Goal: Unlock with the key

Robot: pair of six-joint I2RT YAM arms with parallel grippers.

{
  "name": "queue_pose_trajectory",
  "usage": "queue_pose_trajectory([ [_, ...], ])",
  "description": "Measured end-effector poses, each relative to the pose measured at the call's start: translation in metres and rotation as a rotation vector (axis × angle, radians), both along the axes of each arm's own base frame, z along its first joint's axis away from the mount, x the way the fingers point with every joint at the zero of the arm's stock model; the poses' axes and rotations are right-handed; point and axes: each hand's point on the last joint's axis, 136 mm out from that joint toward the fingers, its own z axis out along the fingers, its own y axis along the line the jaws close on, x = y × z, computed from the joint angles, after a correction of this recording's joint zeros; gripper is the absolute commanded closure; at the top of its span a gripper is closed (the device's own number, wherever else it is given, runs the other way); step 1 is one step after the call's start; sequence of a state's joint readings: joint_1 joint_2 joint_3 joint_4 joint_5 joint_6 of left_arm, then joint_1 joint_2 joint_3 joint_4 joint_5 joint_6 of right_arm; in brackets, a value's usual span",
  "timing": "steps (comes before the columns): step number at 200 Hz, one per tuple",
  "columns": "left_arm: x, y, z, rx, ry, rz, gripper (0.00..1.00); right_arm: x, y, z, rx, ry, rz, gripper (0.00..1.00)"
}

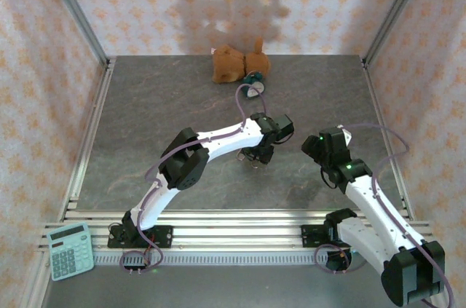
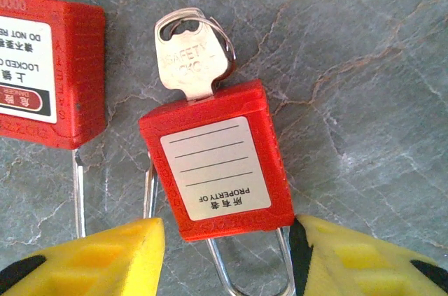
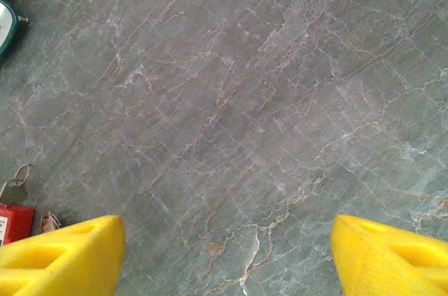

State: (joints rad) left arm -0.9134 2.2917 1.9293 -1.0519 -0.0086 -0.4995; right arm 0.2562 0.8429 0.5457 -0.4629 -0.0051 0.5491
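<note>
A red padlock (image 2: 213, 163) with a white label lies flat on the grey stone table (image 2: 378, 100). The key (image 2: 189, 51), a thin metal piece on a ring, sticks out of the lock's far end. My left gripper (image 2: 227, 240) is open, its yellow fingers (image 2: 105, 254) on either side of the lock's shackle end; the right pad meets the body's corner, and the left one stands off. A second red padlock (image 2: 49, 72) lies just to the left. My right gripper (image 3: 227, 233) hangs open over bare table, with a padlock (image 3: 14, 220) and the key (image 3: 15, 187) far to its left.
A brown teddy bear (image 1: 237, 64) sits at the back wall with a small teal round object (image 1: 253, 79) in front of it. A teal calculator (image 1: 70, 250) lies at the near left corner. Patterned walls enclose the table on three sides.
</note>
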Motion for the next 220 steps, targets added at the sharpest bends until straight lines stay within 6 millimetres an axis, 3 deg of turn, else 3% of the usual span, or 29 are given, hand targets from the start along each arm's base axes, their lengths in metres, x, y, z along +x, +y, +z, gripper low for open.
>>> queue_pose_trajectory([
  [61, 0.004, 0.006, -0.014, 0.019, 0.021, 0.013, 0.49, 0.000, 0.002, 0.000, 0.010, 0.003, 0.009, 0.23],
  [184, 0.009, 0.004, -0.014, 0.010, 0.046, -0.006, 0.49, 0.001, 0.004, -0.002, 0.020, -0.003, 0.017, 0.23],
  [220, 0.011, 0.006, -0.014, 0.011, 0.047, -0.019, 0.44, 0.002, 0.006, -0.002, 0.025, -0.008, 0.021, 0.23],
])
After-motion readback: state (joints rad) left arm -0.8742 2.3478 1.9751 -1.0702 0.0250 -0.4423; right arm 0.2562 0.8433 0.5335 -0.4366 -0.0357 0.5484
